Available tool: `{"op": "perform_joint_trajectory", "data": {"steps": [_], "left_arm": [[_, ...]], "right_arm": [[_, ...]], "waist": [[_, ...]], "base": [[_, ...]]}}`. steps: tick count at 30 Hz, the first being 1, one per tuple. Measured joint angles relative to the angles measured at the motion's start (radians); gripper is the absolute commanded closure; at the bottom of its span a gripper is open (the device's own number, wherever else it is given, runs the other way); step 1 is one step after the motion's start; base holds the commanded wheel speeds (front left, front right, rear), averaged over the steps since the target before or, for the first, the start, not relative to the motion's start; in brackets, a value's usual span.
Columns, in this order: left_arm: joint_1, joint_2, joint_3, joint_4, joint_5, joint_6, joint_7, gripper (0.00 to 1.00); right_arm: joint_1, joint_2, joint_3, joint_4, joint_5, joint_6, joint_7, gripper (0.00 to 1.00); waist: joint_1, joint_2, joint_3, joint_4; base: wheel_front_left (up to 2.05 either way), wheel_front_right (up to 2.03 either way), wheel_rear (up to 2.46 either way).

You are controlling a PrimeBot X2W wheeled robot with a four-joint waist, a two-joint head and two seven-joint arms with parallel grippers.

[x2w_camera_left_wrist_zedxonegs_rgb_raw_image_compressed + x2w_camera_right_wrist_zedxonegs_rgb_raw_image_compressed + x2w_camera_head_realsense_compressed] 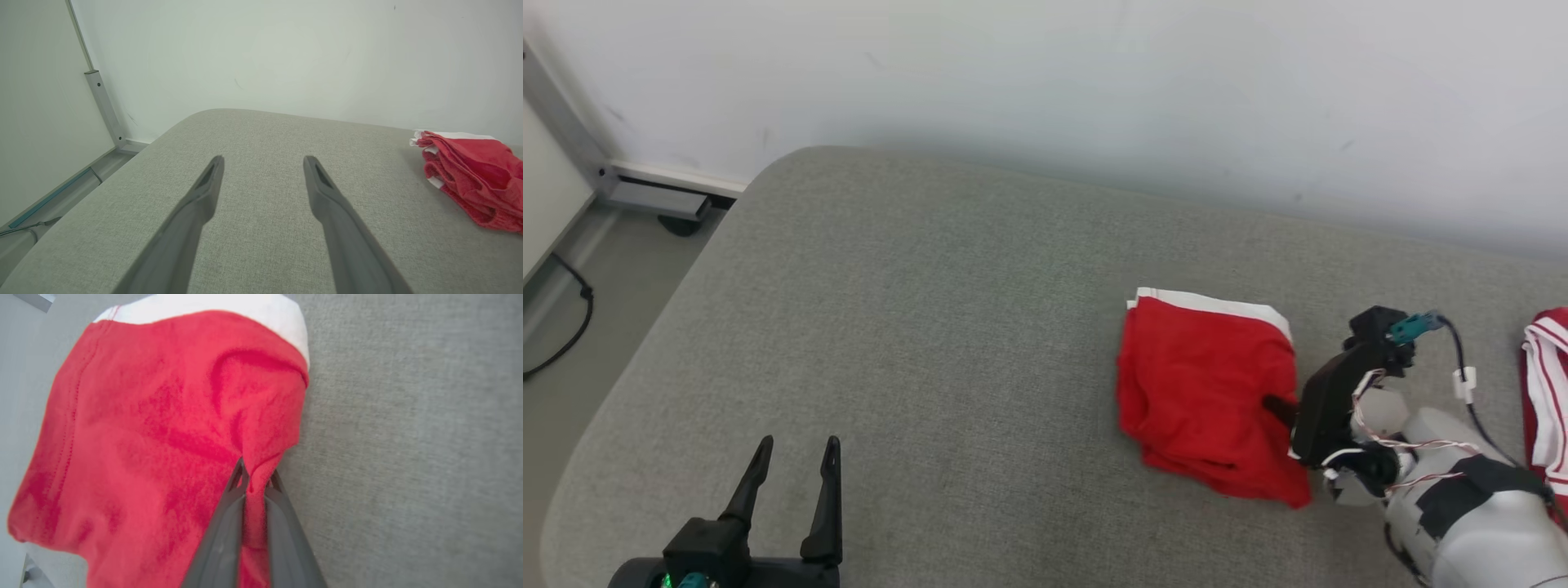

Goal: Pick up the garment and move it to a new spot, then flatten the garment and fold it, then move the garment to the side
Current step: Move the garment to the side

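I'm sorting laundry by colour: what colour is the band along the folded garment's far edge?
White band on a red garment; the right wrist view shows it best.

Grey upholstery (890, 327) left of folded red garment (1209, 384) lay open; striped garment (1547, 392) crowded right edge, wall (1094, 82) behind.
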Motion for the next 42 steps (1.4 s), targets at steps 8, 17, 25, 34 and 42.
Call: {"op": "perform_joint_trajectory", "data": {"steps": [8,17,25,34,42], "left_arm": [[0.021,-0.002,0.008,-0.007,0.007,-0.001,0.0,0.0],[0.032,-0.007,0.015,-0.013,0.011,-0.002,0.0,0.0],[0.029,-0.015,0.01,-0.017,0.02,-0.01,0.0,0.0],[0.026,-0.018,0.011,-0.019,0.024,-0.019,0.0,0.0],[0.017,-0.022,0.015,-0.019,0.026,-0.022,0.0,0.0]], "right_arm": [[-0.033,-0.121,0.069,-0.042,0.009,0.0,0.11,1.0],[-0.08,-0.276,0.138,-0.116,0.023,0.0,0.273,1.0],[-0.172,-0.367,0.165,-0.134,0.015,0.0,0.353,1.0],[-0.269,-0.45,0.196,-0.145,-0.03,0.0,0.43,1.0],[-0.318,-0.485,0.201,-0.106,-0.077,0.0,0.459,1.0]], "waist": [[0.0,0.0,-0.016,-0.056],[0.0,0.0,-0.022,-0.133],[0.0,0.0,-0.009,-0.18],[0.0,0.0,0.014,-0.18],[0.0,0.0,0.035,-0.177]], "base": [[0.0,0.0,0.0],[0.0,0.0,0.0],[0.0,0.0,0.0],[0.0,0.0,0.0],[0.0,0.0,0.0]]}}
